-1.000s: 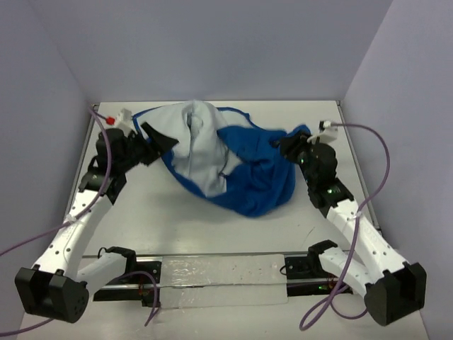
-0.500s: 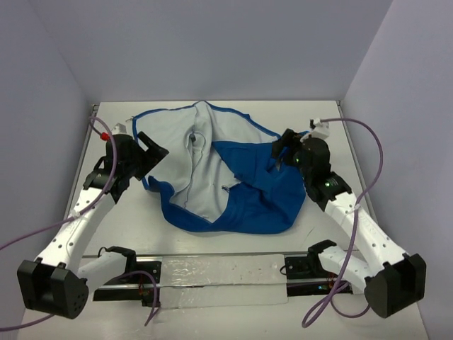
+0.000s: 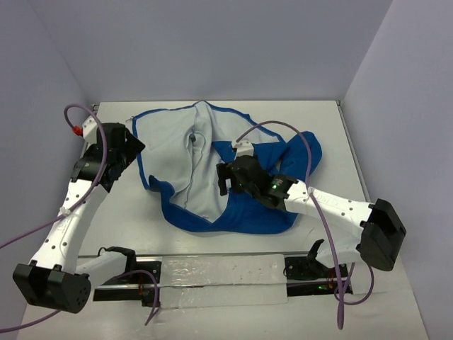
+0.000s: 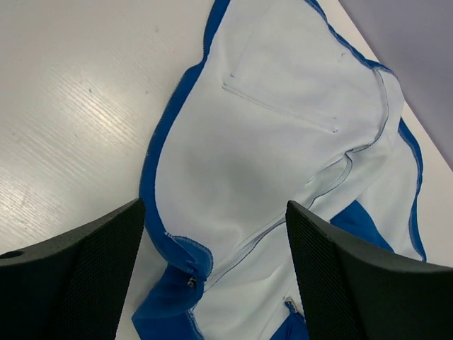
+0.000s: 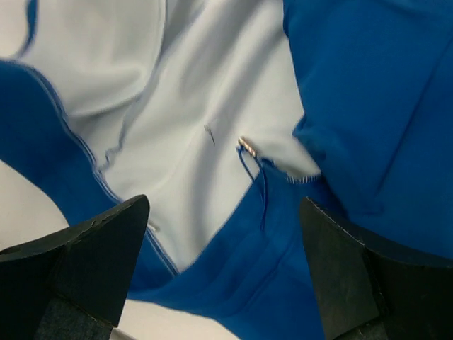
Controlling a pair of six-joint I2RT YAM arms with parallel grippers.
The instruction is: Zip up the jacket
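On a white table point(image 3: 333, 134) walled in pale lilac, the jacket point(image 3: 180, 170) lies unzipped and rumpled at the centre. Its grey-white lining faces up on the left side and its royal-blue outer cloth is bunched on the right. The heap spreads wider across the table than it does from the far edge towards the arm bases, so its long axis runs roughly left to right, with the right end tipped towards the near side. A seam in the lining runs crosswise to that, from the far edge towards the near one. Which end is collar and which is hem cannot be told.

The left gripper point(image 3: 133, 146) hangs at the jacket's left border, its jaws spread wide and holding nothing. Its wrist camera looks between the two fingers point(image 4: 85, 269) onto the lining and the zipper point(image 4: 178, 88) along the blue edge. The right gripper point(image 3: 222, 178) reaches in over the blue cloth to the middle of the garment, where lining and outer fabric meet. Its jaws also stand wide apart and empty, above a small metal piece point(image 5: 245, 146) on the lining.
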